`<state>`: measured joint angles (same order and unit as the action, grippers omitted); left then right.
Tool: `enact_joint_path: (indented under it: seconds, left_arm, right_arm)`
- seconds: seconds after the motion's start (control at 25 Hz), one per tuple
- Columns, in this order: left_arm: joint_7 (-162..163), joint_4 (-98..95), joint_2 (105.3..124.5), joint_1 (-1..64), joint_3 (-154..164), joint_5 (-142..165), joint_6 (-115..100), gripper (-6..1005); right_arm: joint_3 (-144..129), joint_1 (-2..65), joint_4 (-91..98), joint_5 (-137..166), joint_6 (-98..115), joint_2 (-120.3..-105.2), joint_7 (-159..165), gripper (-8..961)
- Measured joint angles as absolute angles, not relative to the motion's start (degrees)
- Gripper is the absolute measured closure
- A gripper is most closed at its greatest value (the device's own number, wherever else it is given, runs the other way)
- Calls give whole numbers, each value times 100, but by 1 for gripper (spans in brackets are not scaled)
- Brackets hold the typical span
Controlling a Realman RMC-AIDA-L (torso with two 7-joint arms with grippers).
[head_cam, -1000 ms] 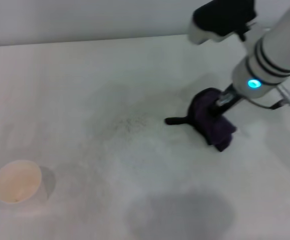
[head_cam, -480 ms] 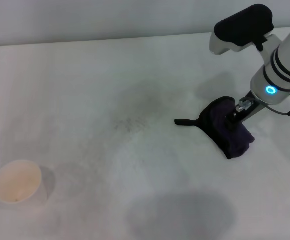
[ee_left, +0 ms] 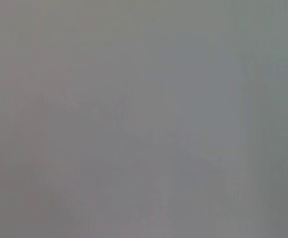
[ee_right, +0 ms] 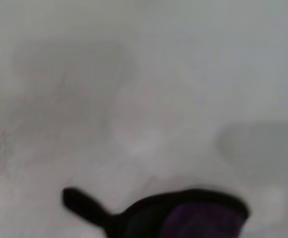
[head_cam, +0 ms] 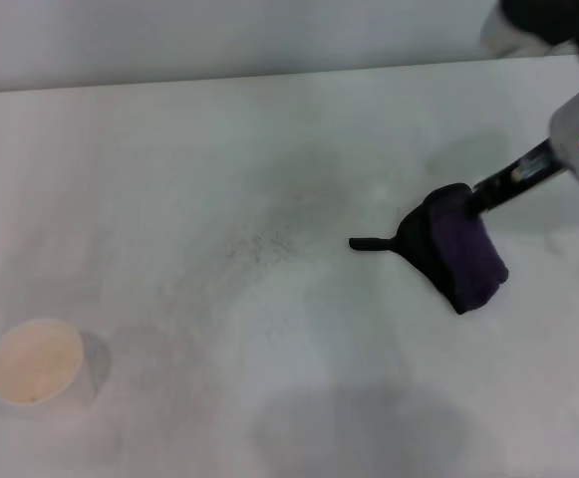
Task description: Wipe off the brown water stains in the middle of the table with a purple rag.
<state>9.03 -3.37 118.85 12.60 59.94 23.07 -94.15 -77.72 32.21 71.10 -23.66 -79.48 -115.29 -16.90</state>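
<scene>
purple rag (head_cam: 456, 255) lies bunched on the white surface (head_cam: 169, 159), on the robot's right side, with its thin black tail pointing toward the middle. right pincer (head_cam: 473, 204) reaches down to it from the upper right corner of the head view, and its dark end meets the upper edge of the cloth; it seems to touch or go into the bunch there, but the fingers are hidden by the cloth and the arm, so i cannot tell how far they are spread. i judge the rag has been let go and stays put as the opening right pincer moves away. in the right wrist view the rag (ee_right: 183, 218) shows at the picture's edge with the tail sticking out, and bare surface beyond it. no clear brown puddle is visible in the middle; only a faint grey speckled smudge (head_cam: 259, 244) is there, just beyond the tip of the tail, so the brown water stains look already wiped or too pale to see. a paper cup (head_cam: 35, 360) stands well apart, on the near left. the left pincer is not in view; its wrist camera shows only flat grey.
</scene>
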Motion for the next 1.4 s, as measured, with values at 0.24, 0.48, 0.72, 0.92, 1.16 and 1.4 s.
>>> enact_joint_path:
  seconds: [0.24,0.48,0.72,0.92,1.16,1.4]
  left_arm:
    - [814,-311,11917,1268,5994,2154,-9410,106]
    - [657,-223,11935,1361,5993,2031,-9400,106]
    - [672,1,11967,1521,5993,1599,-9394,106]
    - [659,172,11966,1682,5993,1489,-9394,107]
    - [682,281,11974,1847,5993,1437,-9388,107]
    - [765,396,11977,2014,5988,1259,-9167,107]
  right_arm:
    - [-6516,2919,7240,-2760,-7681,-11527,-2756,539]
    - [-5050,2669,6818,-3881,-7253,-11509,-4536,538]
    - [-3989,2446,6044,-5526,-6687,-11500,-6604,537]
    - [-3186,2364,4918,-7143,-6371,-11484,-8522,536]
    - [-2310,2330,3589,-8642,-6149,-11479,-10775,534]
    - [-2088,2330,2511,-9940,-6126,-11492,-13155,533]
